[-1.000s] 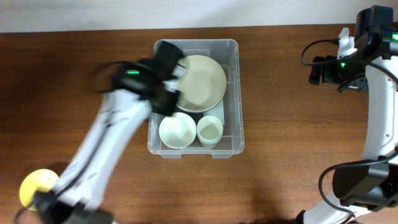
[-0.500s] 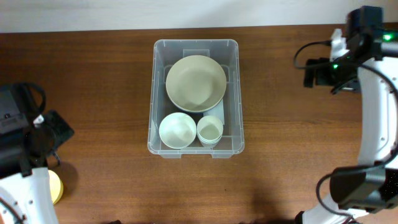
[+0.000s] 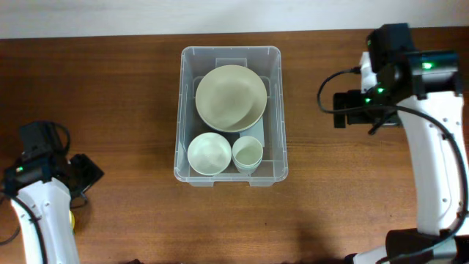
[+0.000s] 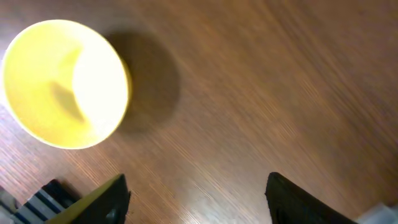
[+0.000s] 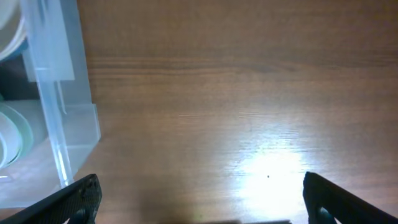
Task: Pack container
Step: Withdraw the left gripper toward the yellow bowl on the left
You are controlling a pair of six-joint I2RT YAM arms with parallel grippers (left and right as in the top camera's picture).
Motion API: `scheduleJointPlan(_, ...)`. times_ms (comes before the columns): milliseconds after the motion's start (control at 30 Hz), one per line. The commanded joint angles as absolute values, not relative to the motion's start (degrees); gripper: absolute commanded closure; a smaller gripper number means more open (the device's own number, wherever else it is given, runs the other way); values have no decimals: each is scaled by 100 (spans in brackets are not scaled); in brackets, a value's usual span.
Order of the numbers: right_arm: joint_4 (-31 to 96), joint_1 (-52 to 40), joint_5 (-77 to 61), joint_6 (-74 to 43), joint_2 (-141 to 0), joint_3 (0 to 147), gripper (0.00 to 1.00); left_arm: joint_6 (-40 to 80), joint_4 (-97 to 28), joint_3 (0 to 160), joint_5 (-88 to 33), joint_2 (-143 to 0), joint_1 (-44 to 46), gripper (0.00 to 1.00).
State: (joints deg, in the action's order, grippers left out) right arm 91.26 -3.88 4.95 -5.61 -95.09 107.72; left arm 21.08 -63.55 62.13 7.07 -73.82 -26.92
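Observation:
The clear plastic container (image 3: 275, 110) stands at the middle of the table. In it lie a large beige plate (image 3: 230, 97), a white bowl (image 3: 209, 153) and a white cup (image 3: 248, 154). My left gripper (image 3: 88, 176) hovers at the table's lower left. In the left wrist view it (image 4: 199, 202) is open over bare wood, with a yellow bowl (image 4: 62, 84) ahead and to the left, untouched. In the overhead view only a sliver of that yellow bowl (image 3: 71, 218) shows beside the arm. My right gripper (image 3: 341, 110) is open, right of the container. In the right wrist view it (image 5: 202, 199) holds nothing, with the container's wall (image 5: 56, 93) at the left.
Brown wooden tabletop (image 3: 132, 88) stretches on both sides of the container. The pale back wall (image 3: 110, 15) runs along the far edge. Cables hang from the right arm (image 3: 432, 169).
My left arm has swung away from the container to the lower left, and its jaws have widened. The right arm has moved left, nearer the container.

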Motion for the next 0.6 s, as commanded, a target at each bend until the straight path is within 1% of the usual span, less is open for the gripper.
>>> scheduleJointPlan(0, 8956, -443, 674, -628, -9509, 10536, 1, 2185, -6278, 6191, 773, -7546, -3022, 25)
scheduleJointPlan(333, 8871, -438, 819, -628, -9509, 10523, 1, 2187, -6283, 6184, 888, -8086, -3334, 25)
scheduleJointPlan(567, 8864, -438, 823, -628, -9509, 10523, 1, 2237, -6228, 6145, 947, -8169, -3896, 25)
